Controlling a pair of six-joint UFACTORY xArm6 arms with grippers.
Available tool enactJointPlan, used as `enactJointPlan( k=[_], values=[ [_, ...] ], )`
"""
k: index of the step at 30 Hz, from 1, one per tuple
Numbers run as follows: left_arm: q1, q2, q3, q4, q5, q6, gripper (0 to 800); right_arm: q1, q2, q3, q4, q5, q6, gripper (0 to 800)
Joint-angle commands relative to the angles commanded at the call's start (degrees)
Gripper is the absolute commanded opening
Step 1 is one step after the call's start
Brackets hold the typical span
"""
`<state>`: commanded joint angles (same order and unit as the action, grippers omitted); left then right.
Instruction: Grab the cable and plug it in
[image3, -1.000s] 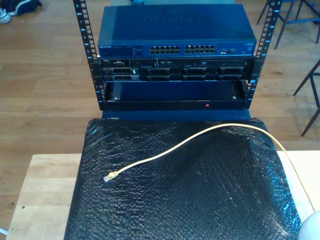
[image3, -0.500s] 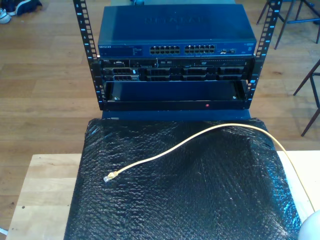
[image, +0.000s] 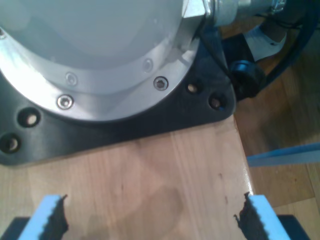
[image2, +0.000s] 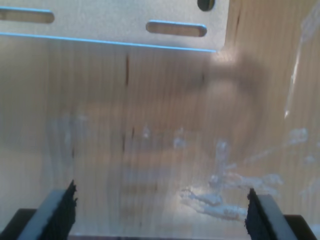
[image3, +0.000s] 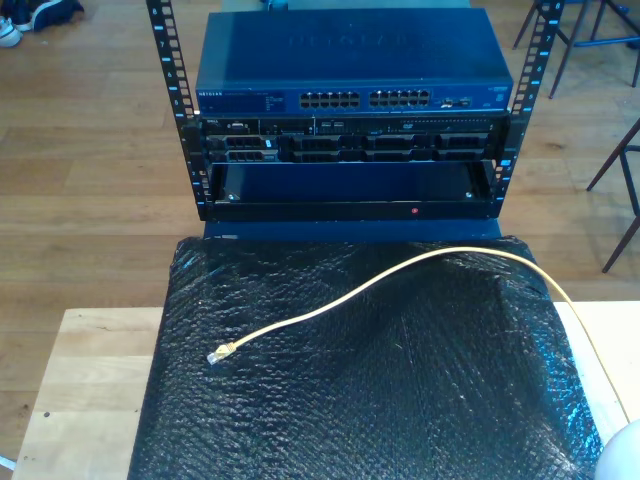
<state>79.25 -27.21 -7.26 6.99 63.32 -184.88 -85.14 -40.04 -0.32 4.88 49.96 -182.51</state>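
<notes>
1 cable (image3: 400, 272) on mat | 1 switch (image3: 350, 62) | 2 pincers agape

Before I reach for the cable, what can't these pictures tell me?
- The cable: its far end is cut off at the exterior view's right edge.
- Its plug: too small to see which way the clip faces.
- The switch: ports too small to tell free from occupied.

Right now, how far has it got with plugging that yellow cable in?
Nothing is done yet. The cable lies loose on the black mat, its plug ungrasped. My first gripper and second gripper are open over bare wood. Grabbing it and plugging it into the switch remain.
</notes>
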Motion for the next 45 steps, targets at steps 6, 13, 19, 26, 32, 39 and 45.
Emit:
enactJointPlan(
  k=[6, 13, 19, 26, 32, 39, 45],
  values=[
    [0.0, 0.1, 0.0, 0.1, 0.0, -0.2, 800, 0.0, -0.7, -2.8, 0.1, 4.5, 0.4, 800],
    [0.0, -0.4, -1.1, 0.2, 1.2, -0.3, 800, -0.1, -0.5, -9.9, 0.2, 15.4, 1.0, 799],
    [0.0, -1.1, -4.7, 0.2, 8.4, -0.2, 800, 0.1, -0.4, -15.7, 0.3, 22.3, 6.3, 799],
    [-0.2, -2.8, -9.2, -0.2, 14.4, -0.5, 800, 0.3, -0.3, -22.0, 0.6, 30.1, 10.5, 799],
    [-0.4, -3.2, -14.8, -4.0, 22.9, -0.4, 800, 2.0, -0.3, -25.8, 0.8, 33.0, 14.2, 799],
    [-1.9, -3.1, -21.4, -9.7, 29.7, -1.2, 800, 7.4, -0.2, -29.7, 1.7, 35.1, 21.0, 798],
    [-8.2, -3.1, -25.1, -11.1, 33.4, -7.1, 800, 13.4, 1.8, -34.3, 4.0, 36.4, 28.7, 798]
  ],
)
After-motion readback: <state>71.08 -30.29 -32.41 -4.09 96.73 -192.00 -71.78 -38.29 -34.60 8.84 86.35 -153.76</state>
